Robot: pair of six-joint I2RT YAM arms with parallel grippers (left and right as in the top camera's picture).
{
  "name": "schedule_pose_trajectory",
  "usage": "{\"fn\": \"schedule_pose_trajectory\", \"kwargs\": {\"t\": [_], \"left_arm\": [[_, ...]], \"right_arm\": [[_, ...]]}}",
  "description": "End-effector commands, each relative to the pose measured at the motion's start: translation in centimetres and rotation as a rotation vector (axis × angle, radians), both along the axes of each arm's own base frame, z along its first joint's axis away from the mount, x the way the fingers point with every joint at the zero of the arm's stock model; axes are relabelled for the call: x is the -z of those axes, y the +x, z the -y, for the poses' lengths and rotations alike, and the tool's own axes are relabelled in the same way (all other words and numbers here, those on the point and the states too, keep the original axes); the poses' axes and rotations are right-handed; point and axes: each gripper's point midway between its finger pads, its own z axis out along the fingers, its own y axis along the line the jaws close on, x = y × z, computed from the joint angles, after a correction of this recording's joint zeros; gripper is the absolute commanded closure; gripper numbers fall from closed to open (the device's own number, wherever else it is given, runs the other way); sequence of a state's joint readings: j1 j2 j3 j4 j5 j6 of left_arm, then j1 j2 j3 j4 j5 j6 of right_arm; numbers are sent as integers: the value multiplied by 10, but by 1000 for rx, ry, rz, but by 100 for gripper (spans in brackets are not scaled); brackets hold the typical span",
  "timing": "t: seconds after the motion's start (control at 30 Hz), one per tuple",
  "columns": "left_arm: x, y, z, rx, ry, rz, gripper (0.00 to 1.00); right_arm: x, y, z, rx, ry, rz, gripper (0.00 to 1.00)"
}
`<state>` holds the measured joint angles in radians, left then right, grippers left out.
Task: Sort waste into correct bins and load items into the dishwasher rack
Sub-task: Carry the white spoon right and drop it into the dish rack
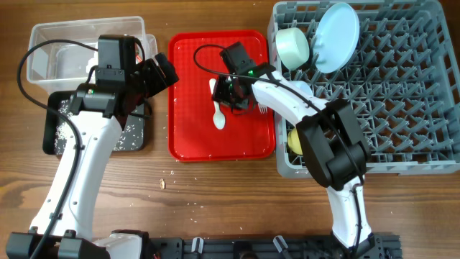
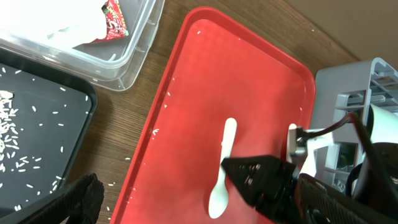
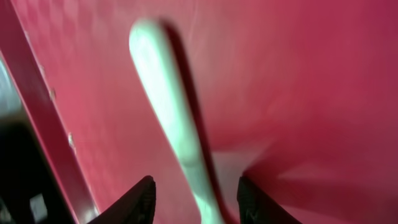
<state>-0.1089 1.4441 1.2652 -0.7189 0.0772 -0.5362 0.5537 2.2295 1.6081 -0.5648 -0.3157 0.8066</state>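
Spoon is seen flat on red tray, handle straddled by right gripper; jaws are apart, one fingertip on each side, nothing clamped. Dishwasher rack is located just right of that gripper, loaded with plate, bowl and yellow cup. Left gripper is held at tray's left edge, fingers spread, nothing gripped. Clear box, holding red wrapper and napkin, is found left of it; black tray with crumbs is nearer, under the arm.
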Motion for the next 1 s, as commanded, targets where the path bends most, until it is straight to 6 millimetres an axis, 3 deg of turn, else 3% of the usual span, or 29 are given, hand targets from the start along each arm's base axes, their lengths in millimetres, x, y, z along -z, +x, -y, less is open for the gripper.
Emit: {"fn": "schedule_pose_trajectory", "kwargs": {"t": [0.0, 0.13, 0.33, 0.53, 0.73, 0.97], "left_arm": [[1, 2, -1, 3, -3, -3, 0], [1, 2, -1, 3, -3, -3, 0], [1, 2, -1, 3, -3, -3, 0], [1, 2, -1, 3, -3, -3, 0], [1, 2, -1, 3, -3, -3, 0], [1, 2, -1, 3, -3, -3, 0]], "right_arm": [[51, -48, 11, -69, -34, -197, 54], [52, -50, 14, -65, -54, -206, 56], [63, -47, 39, -79, -222, -146, 57], [65, -58, 25, -160, -288, -88, 59], [65, -60, 24, -155, -294, -91, 83], [62, -54, 29, -115, -290, -90, 96]]}}
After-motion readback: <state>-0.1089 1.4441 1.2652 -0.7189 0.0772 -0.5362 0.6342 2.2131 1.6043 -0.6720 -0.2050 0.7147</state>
